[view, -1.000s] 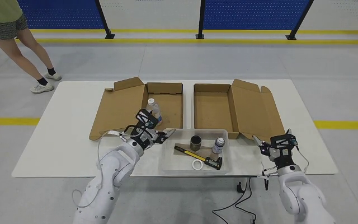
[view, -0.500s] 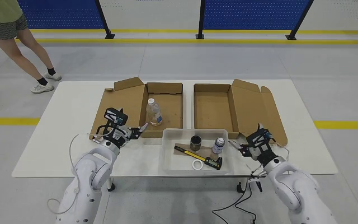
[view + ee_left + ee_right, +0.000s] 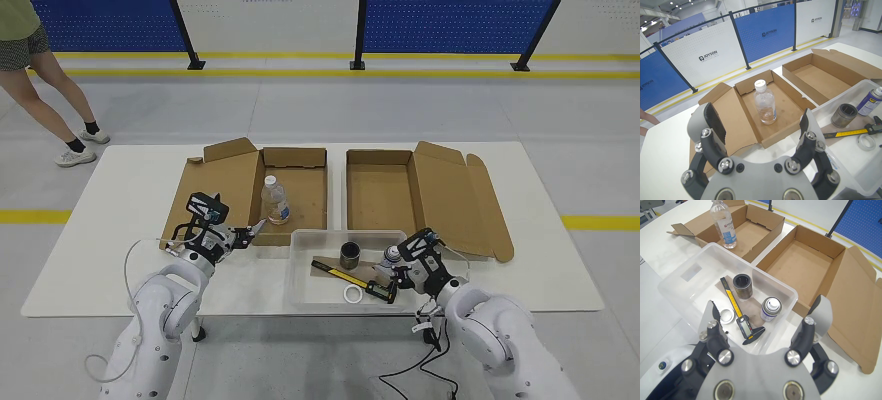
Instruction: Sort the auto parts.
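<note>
The right tool [image 3: 767, 303] hangs open over the tub's [image 3: 674, 281] edge, likely to grab the can [image 3: 771, 310], while the left tool [image 3: 757, 111] hangs open and empty near the box [image 3: 787, 106] where the bottle [image 3: 765, 106] stands.

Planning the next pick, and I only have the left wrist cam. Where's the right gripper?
Observer: The right gripper is at the right end of the tub, close to the spray can.
Operator: Open or shut?
Observer: Open; its fingers stand wide apart, holding nothing.
Operator: Caliper runs off my frame. What's at that end?
Observer: The caliper ends in its display head and jaws, lying flat beside the ring.
</note>
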`<act>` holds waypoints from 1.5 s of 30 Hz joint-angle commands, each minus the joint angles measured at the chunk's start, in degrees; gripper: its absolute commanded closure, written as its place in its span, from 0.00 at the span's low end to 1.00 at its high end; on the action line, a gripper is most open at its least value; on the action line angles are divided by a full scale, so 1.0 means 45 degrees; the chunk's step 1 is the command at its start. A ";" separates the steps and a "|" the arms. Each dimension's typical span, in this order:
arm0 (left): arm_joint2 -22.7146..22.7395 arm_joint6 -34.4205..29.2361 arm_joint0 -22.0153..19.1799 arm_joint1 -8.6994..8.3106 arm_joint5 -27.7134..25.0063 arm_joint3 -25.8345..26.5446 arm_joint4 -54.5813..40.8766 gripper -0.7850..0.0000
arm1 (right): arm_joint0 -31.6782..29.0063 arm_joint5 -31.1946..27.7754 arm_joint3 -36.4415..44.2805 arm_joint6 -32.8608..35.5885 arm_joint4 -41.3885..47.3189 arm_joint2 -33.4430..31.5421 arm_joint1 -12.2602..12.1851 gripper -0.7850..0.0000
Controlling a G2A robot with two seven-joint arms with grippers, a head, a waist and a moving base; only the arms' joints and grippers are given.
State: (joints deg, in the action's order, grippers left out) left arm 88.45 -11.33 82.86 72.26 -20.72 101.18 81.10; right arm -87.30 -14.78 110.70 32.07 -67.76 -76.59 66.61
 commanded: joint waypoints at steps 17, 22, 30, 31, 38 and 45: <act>0.0000 0.0000 0.0000 0.0000 0.0000 0.0000 0.0000 0.00 | 0.0464 0.0217 -0.0313 0.0429 -0.0521 0.0720 0.0060 0.00; 0.0000 0.0000 0.0000 0.0000 0.0000 0.0000 0.0000 0.00 | 0.0863 0.0552 -0.0716 0.0778 -0.0657 0.1061 0.0118 0.00; 0.0000 0.0000 0.0000 0.0000 0.0000 0.0000 0.0000 0.00 | 0.1333 0.0555 -0.1302 0.1014 -0.0680 0.1454 0.0180 0.00; 0.0000 0.0000 0.0000 0.0000 0.0000 0.0000 0.0000 0.00 | 0.1374 0.0564 -0.1364 0.1018 -0.0683 0.1513 0.0189 0.00; 0.0000 0.0000 0.0000 0.0000 0.0000 0.0000 0.0000 0.00 | 0.1591 0.0673 -0.1668 0.1041 -0.0636 0.1819 0.0248 0.03; 0.0000 0.0000 0.0000 0.0000 0.0000 0.0000 0.0000 0.00 | 0.1685 0.0825 -0.1971 0.1073 -0.0407 0.1905 0.0285 0.09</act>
State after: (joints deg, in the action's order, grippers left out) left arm 88.45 -11.33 82.86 72.26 -20.72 101.18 81.10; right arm -79.76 -11.11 102.04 36.87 -69.59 -68.06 67.88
